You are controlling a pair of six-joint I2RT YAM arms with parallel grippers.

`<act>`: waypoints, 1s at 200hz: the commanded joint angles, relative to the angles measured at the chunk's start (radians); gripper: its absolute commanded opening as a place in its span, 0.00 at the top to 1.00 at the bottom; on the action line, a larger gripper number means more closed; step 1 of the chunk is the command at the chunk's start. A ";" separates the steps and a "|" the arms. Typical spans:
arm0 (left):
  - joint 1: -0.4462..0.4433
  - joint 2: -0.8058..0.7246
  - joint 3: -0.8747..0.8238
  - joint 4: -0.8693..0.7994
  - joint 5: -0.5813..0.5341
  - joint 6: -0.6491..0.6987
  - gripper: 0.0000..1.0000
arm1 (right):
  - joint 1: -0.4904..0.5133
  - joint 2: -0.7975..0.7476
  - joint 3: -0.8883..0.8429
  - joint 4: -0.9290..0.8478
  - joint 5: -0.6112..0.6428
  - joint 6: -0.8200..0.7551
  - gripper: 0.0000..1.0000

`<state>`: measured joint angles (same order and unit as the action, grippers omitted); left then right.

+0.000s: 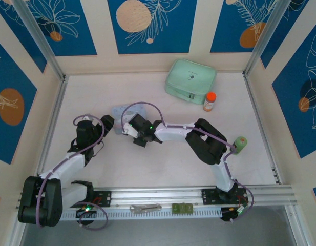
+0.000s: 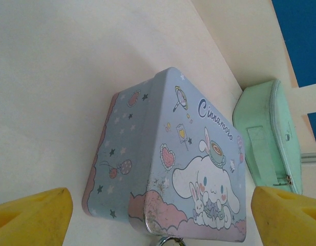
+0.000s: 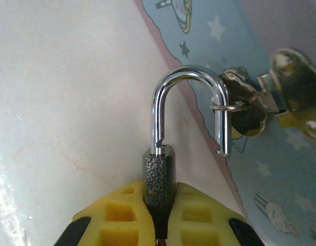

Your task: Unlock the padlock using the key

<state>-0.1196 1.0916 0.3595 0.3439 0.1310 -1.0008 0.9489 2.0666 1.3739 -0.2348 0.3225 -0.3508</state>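
Observation:
The padlock (image 3: 159, 174) has a dark textured body, and my right gripper (image 3: 160, 215) is shut on it between its yellow fingers. Its chrome shackle (image 3: 191, 77) is sprung open: one leg stays in the body, and the free leg hangs through the wire ring of the hasp (image 3: 250, 102) on the pale blue tin (image 2: 198, 164). The key is hidden. From above, the right gripper (image 1: 131, 128) sits at the tin's (image 1: 128, 110) near edge. My left gripper (image 1: 107, 124) is open just left of the tin, its yellow fingers (image 2: 35, 215) spread wide with nothing between them.
A mint green pouch (image 1: 190, 78) lies at the back, with an orange-capped bottle (image 1: 210, 101) beside it. A green roll (image 1: 240, 144) sits by the right arm's elbow. On the front rail lie a silver wrench-like tool (image 1: 145, 208) and a small green block (image 1: 182, 207).

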 commanded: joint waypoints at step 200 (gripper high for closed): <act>0.049 -0.129 -0.001 -0.126 -0.043 0.043 0.00 | -0.024 -0.072 0.154 -0.141 -0.323 0.167 1.00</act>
<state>-0.0925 0.9844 0.3481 0.2737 0.1211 -0.9886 0.9123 2.1357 1.5944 -0.4236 0.0425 -0.3092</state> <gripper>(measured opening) 0.995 0.076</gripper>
